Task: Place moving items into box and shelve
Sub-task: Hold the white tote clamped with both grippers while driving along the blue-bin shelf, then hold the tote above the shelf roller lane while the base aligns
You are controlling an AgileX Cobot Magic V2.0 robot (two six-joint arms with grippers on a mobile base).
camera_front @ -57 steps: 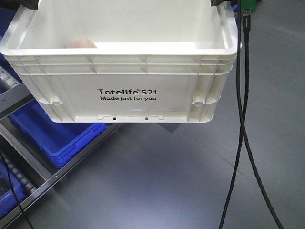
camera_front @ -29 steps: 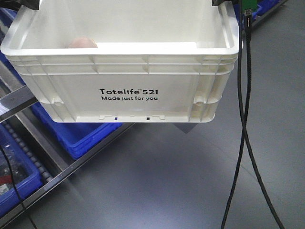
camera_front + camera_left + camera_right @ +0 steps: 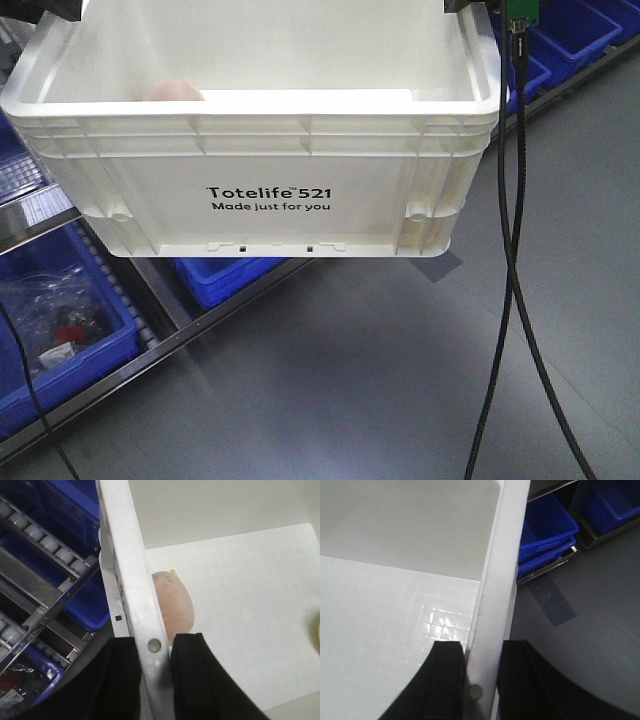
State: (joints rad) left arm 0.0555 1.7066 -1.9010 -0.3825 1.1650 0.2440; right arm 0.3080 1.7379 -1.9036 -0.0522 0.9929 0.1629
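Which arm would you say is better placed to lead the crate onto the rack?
Probably left: left gripper clamps the crate wall beside the roller rack; right gripper holds the opposite wall.

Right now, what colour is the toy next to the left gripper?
The toy is pale pink-beige; left wrist view shows it best.

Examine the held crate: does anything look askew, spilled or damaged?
Nothing stands out. The white crate sits level, side rims clamped by the left gripper and right gripper; the pink-beige soft toy lies inside against the left wall.
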